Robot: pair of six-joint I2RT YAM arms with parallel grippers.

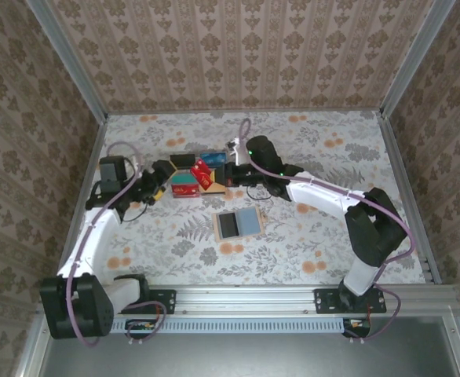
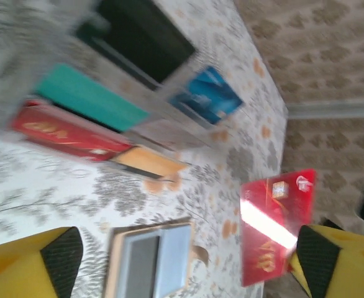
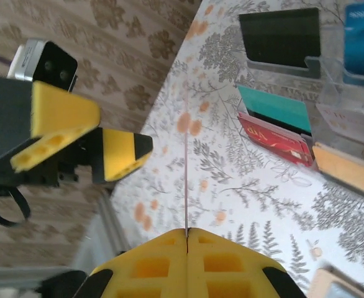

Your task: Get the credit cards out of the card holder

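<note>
Right gripper point(image 3: 187, 232) pinches a red card point(image 2: 274, 226) by its edge; we log left gripper point(image 2: 188, 254) spread wide, card holder point(image 1: 237, 225) lying open

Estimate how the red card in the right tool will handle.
The red card shows as a straight hairline edge-on in the right tool: probably light, and stiff enough to hold its shape. Its bright glare suggests a slick face, so it might slip from a pinch.

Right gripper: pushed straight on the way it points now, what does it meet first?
Probably the left gripper, open just left of the line traced by the red card that the right gripper holds. Past it: table, then wall. Depth unclear.
</note>
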